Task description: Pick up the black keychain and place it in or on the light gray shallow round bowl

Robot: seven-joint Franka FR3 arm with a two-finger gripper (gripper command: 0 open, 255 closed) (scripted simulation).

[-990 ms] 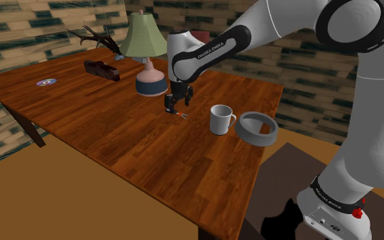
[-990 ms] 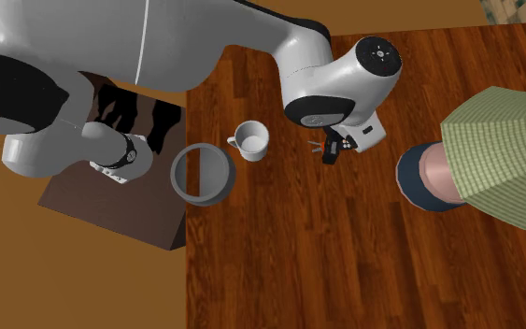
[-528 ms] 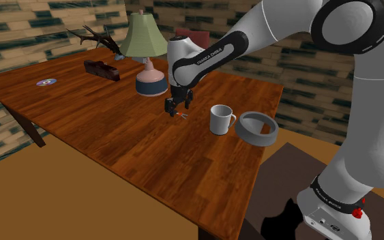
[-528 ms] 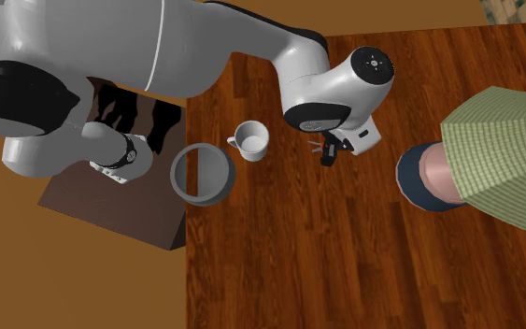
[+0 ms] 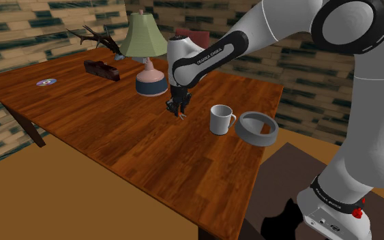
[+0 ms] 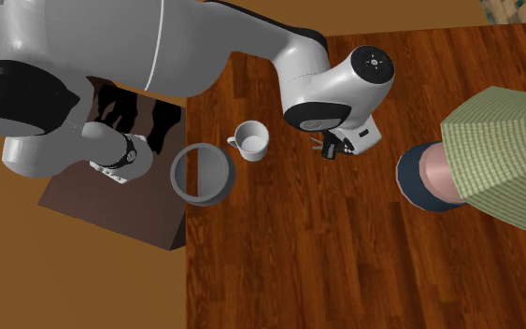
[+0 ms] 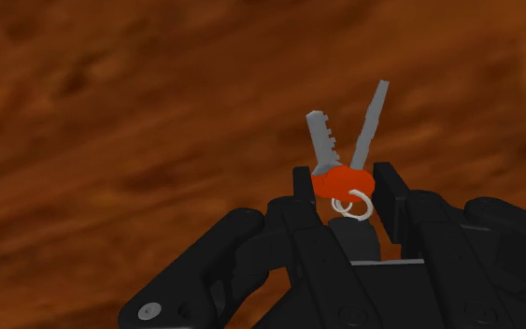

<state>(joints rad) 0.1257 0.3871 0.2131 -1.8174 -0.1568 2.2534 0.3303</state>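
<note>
This looks like a room in a house, a living or dining room of a rustic kind. A large wooden table (image 5: pixel 115 129) with dark legs stands on a tan floor (image 5: pixel 61 198). The walls (image 5: pixel 20 27) behind it are rough stone or brick in brown and grey-green. Homely things sit on the table: a table lamp (image 5: pixel 144 58) with a green pleated shade, a pair of antlers (image 5: pixel 95 37), a disc (image 5: pixel 46 82), a white mug (image 5: pixel 219 120) and a grey shallow bowl (image 5: pixel 257 138).
</note>
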